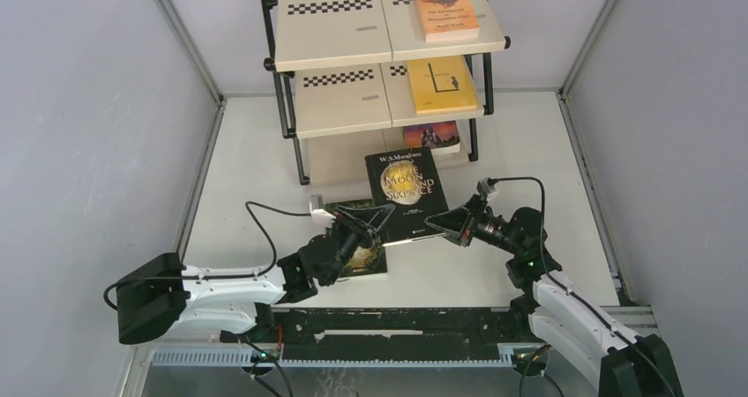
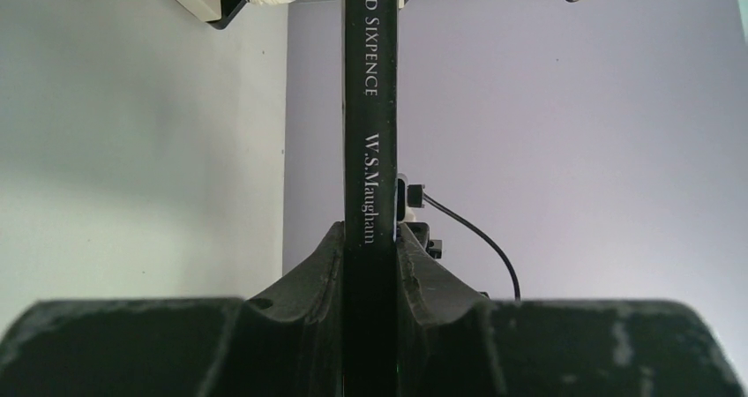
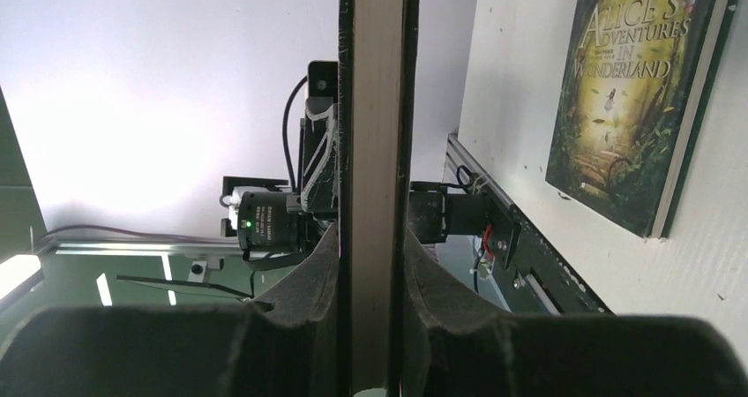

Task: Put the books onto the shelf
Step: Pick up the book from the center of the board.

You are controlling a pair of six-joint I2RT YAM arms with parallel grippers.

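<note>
Your left gripper (image 1: 381, 225) and right gripper (image 1: 434, 226) both clamp the book (image 1: 407, 183). Both arms reach inward, toward each other.

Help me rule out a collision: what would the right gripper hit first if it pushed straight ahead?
The black book, which the right gripper grips edge-on. Beyond it, probably the left gripper, clamped on the opposite edge.

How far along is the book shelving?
Done: orange paperback on the top tier of the cream checkerboard shelf, yellow paperback on the middle, a purple-orange book at the bottom. In hand: left pincer and right pincer both clamp the black moon-cover paperback. Remaining: shelving it, then the green Alice paperback lying on the table.
</note>
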